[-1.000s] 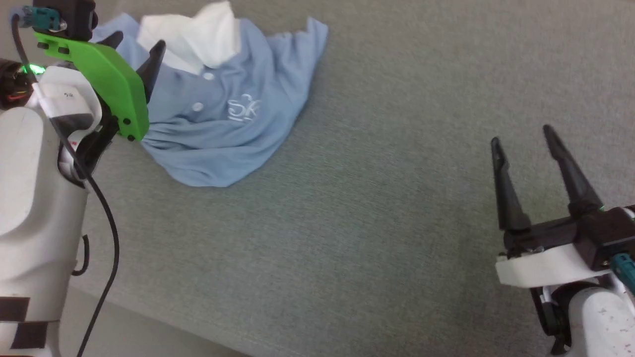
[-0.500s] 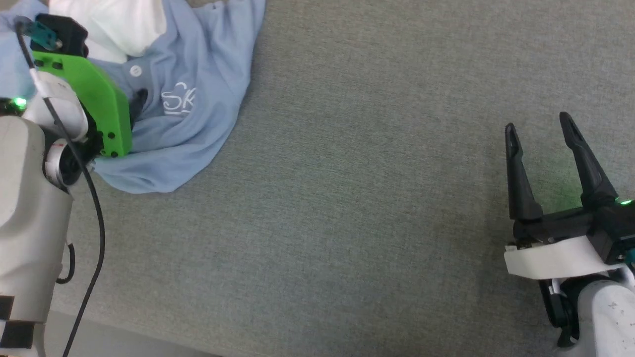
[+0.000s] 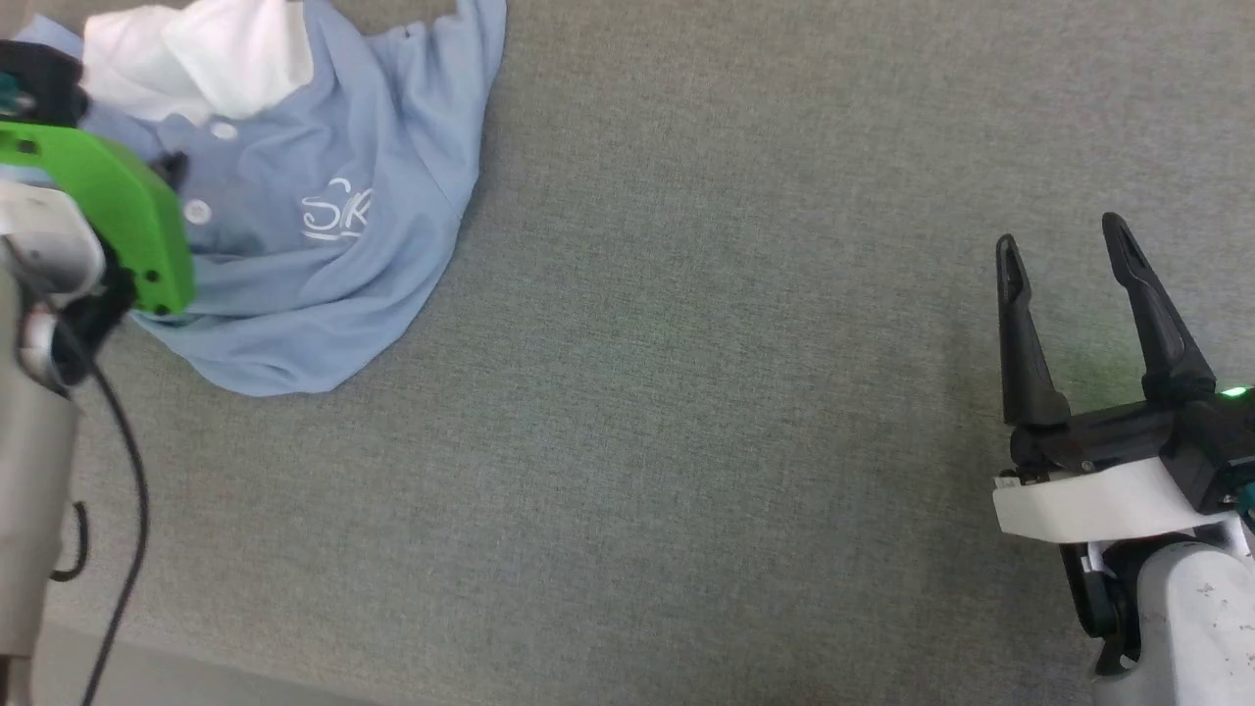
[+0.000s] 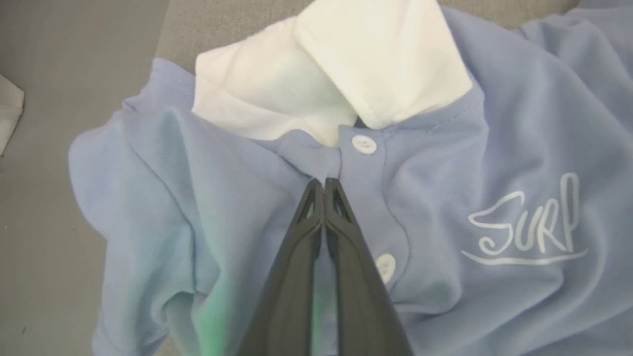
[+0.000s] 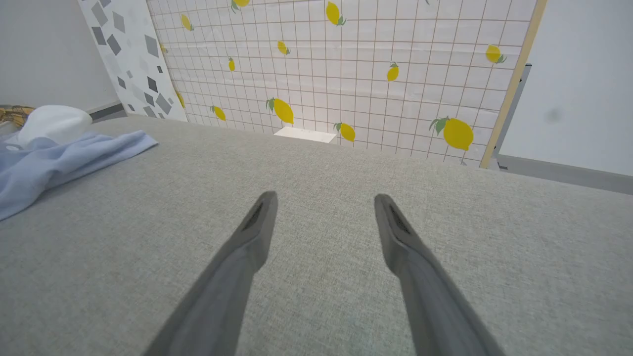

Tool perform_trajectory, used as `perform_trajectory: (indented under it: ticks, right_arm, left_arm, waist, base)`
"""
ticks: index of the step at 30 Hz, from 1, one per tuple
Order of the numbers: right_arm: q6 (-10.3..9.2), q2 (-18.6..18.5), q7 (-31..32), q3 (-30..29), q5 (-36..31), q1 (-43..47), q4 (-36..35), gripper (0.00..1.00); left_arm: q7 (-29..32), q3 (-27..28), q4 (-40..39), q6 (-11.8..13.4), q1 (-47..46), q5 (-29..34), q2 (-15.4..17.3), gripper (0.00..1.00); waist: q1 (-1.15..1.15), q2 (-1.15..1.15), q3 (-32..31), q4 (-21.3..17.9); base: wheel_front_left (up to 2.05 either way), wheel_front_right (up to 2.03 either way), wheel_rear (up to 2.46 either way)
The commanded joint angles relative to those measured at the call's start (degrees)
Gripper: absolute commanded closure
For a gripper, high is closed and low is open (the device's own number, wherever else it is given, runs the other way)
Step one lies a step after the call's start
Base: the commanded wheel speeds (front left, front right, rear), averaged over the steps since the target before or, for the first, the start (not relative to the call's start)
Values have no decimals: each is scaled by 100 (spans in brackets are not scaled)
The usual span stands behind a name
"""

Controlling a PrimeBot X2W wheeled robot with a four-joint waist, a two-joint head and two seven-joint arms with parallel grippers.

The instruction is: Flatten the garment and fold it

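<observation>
1. At about 10 o'clock in the head view, the garment (image 3: pixel 324 255) lies crumpled on the grey counter (image 3: pixel 686 441). Its white collar (image 3: pixel 196 59) is toward 12 o'clock, and its cursive logo (image 3: pixel 336 211) faces up.
2. The left arm (image 3: pixel 29 471) rises along the 9 o'clock edge. Its green wrist bracket (image 3: pixel 108 211) sits over the shirt's near side.
3. In the left wrist view the left jaws are pressed together. The two dark fingers (image 4: pixel 296 277) meet at the button placket, just under the collar (image 4: pixel 346 64) and at 7 o'clock from the top button (image 4: pixel 364 144).
4. The tips appear to pinch a ridge of blue cloth, though the contact itself is hard to make out.
5. The logo (image 4: pixel 526 222) lies toward 3 o'clock from those tips.
6. The right jaws sit at 4 o'clock in the head view, well apart from the garment. Their fingers (image 3: pixel 1025 343) point toward 12 o'clock and are spread wide with nothing between them.
7. The right wrist view looks low along the counter. Its splayed fingers (image 5: pixel 247 247) are over bare cloth, the garment (image 5: pixel 49 163) is at 9 o'clock, and a lemon-printed panel (image 5: pixel 346 74) stands at 12 o'clock.
</observation>
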Motion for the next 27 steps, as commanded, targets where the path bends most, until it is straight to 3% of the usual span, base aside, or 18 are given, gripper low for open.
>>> perform_trajectory:
  ticks: [1, 8, 17, 23, 27]
  right_arm:
    - [-10, 3, -66, -17, 65, -99, 50, 0]
    - [-10, 27, -266, -73, 252, -11, 355, 0]
    - [-10, 30, -462, -341, 620, 239, 677, 0]
    - [-10, 31, -536, -594, 753, 368, 780, 0]
    - [-10, 31, -566, -788, 819, 435, 820, 0]
  left_arm:
    - [-139, 68, 12, -25, -44, -38, 105, 100]
    - [-709, 527, -111, -20, -410, -276, 276, 100]
    - [-780, 666, -789, 183, -1062, -312, 257, 100]
    - [-500, 612, -1428, 426, -1522, -373, 55, 100]
    - [-299, 496, -1881, 620, -1833, -472, -271, 100]
  waist:
    - [-1, 0, -178, -57]
    - [-1, 0, -782, -152]
    - [-1, 0, -1563, -233]
    - [-1, 0, -1958, -349]
    - [-1, 0, -2127, -449]
  base:
    - [0, 0, 0]
    - [0, 0, 0]
    - [0, 0, 0]
    - [0, 0, 0]
    - [0, 0, 0]
